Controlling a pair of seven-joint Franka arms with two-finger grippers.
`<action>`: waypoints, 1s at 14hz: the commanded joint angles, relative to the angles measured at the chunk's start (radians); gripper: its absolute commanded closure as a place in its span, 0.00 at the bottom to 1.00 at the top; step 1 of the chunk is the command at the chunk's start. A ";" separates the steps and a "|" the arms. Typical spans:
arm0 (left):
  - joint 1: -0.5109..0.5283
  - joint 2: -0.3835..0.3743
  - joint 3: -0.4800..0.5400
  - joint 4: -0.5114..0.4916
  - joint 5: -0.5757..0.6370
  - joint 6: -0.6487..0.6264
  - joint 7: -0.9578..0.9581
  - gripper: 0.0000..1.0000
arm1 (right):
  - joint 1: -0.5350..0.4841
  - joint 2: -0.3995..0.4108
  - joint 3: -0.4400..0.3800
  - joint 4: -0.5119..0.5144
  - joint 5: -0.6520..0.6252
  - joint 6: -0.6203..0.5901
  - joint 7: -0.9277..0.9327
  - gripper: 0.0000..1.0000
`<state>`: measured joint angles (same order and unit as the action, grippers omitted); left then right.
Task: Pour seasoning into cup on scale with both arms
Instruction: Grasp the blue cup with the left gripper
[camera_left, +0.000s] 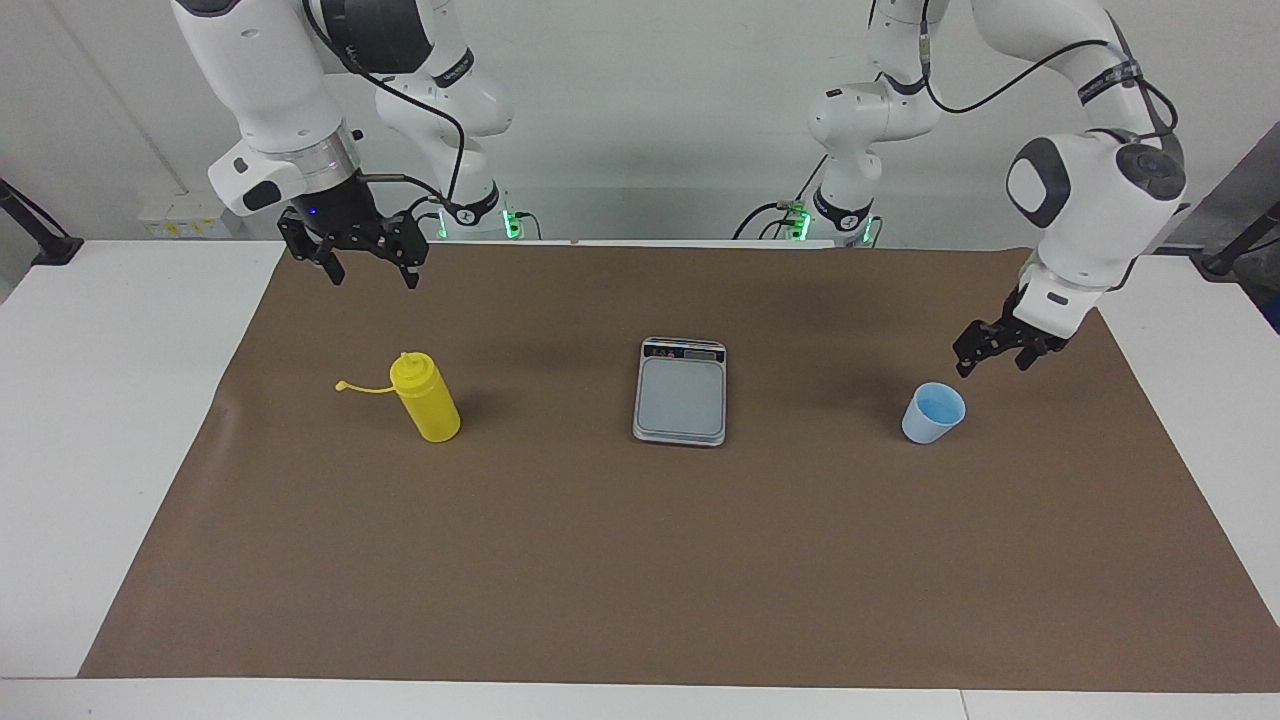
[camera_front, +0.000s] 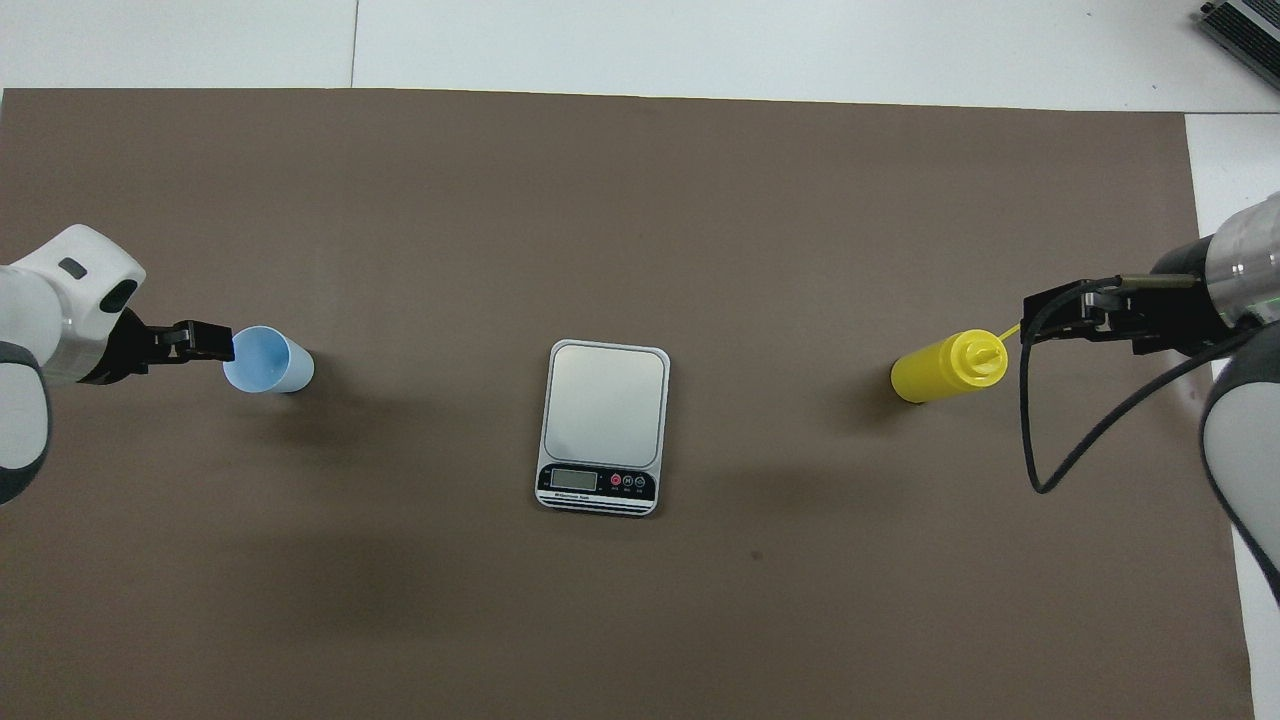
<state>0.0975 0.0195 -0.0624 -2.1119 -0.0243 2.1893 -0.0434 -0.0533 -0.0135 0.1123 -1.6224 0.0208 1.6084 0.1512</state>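
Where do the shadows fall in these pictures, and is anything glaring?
Facing view: soft shadows lie on the brown mat beside the yellow squeeze bottle and the light blue cup, toward the scale. Overhead view: broad faint arm shadows darken the mat; the scale's platform shows only a mild sheen, no hard glare.

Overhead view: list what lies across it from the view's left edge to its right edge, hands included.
Left hand → light blue cup → kitchen scale → yellow squeeze bottle → right hand.
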 joint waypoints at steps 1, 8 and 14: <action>0.004 -0.017 -0.007 -0.083 -0.012 0.093 -0.036 0.00 | -0.005 -0.005 0.006 -0.004 0.001 0.004 -0.015 0.00; -0.005 0.111 -0.007 -0.094 -0.012 0.233 -0.049 0.00 | -0.003 -0.005 0.010 -0.004 -0.027 0.005 -0.016 0.00; -0.005 0.125 -0.007 -0.082 -0.011 0.204 -0.040 1.00 | -0.005 -0.005 0.010 -0.005 -0.019 0.001 -0.018 0.00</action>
<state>0.0969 0.1479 -0.0707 -2.1966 -0.0247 2.4017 -0.0850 -0.0494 -0.0135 0.1125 -1.6223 0.0084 1.6091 0.1512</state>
